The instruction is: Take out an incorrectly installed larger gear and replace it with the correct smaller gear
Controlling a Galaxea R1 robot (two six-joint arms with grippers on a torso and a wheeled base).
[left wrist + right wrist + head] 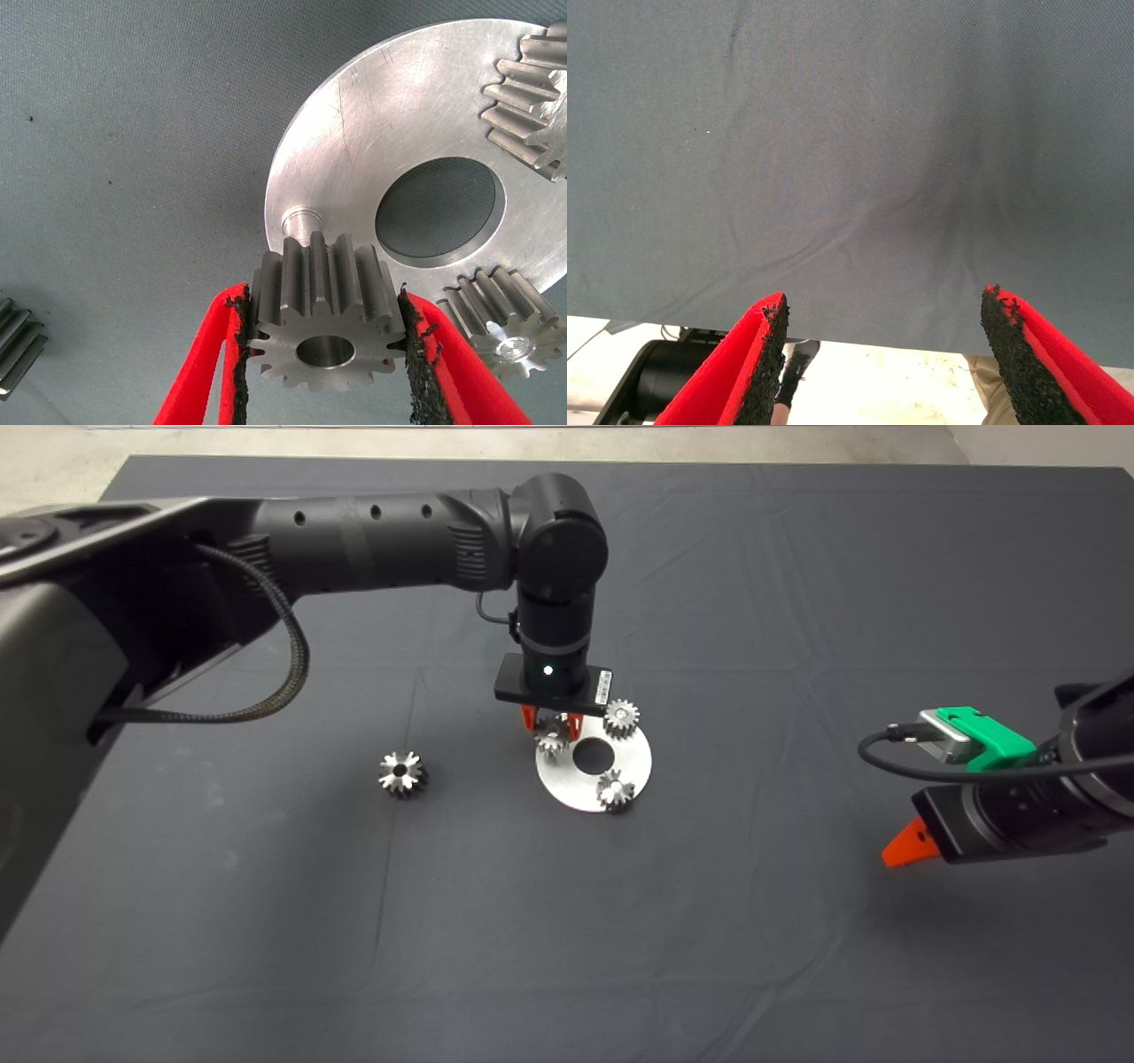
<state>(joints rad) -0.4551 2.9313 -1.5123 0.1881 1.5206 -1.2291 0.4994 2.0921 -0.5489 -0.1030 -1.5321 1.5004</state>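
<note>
Dark cloth mat (797, 921) covers the table, with a round metal plate (631, 772) near its middle. The larger gear (403, 774) lies on the mat well apart from the plate, so the removal looks done and the replacement is the step in hand. The left gripper (325, 354) clamps a smaller gear (323, 323) between its pads, held just over the plate's edge beside a bare pin (304, 217). Two more fine-toothed gears (621, 718) (615, 789) already sit on the plate around its centre hole (436, 211). Next, the gear's bore probably needs lining up over that pin, then a straight lowering, perhaps with a slight twist so the teeth clear. The right gripper (884, 354) waits with fingers spread over bare mat, off to the right.
</note>
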